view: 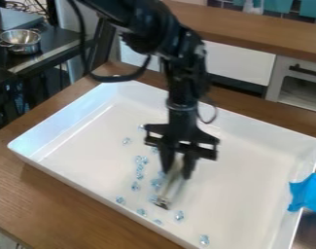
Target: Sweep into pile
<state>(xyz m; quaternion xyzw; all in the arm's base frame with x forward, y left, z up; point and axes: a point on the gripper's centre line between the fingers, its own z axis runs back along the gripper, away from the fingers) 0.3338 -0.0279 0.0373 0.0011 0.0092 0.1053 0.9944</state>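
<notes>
The beads [180,215] are small, clear and pale blue, with a glassy look. They lie loose inside a wide, shallow white tray [69,116], mostly around its middle and toward its near side. Several sit close together in a rough line to the left of the tool [170,187] in the camera view; others lie singly, one of them well apart toward the near corner. The black gripper [176,174] hangs over the middle of the tray, its fingers [188,168] clamped on the tool, which is pale and slim with a darker lower end. The tool slants down among the beads. The tray rests on a brown wooden table [56,204], with a blue-gloved hand [307,194] over its right-hand edge. At the upper left, a shiny metal pot [24,41] stands on a dark surface [53,44].
</notes>
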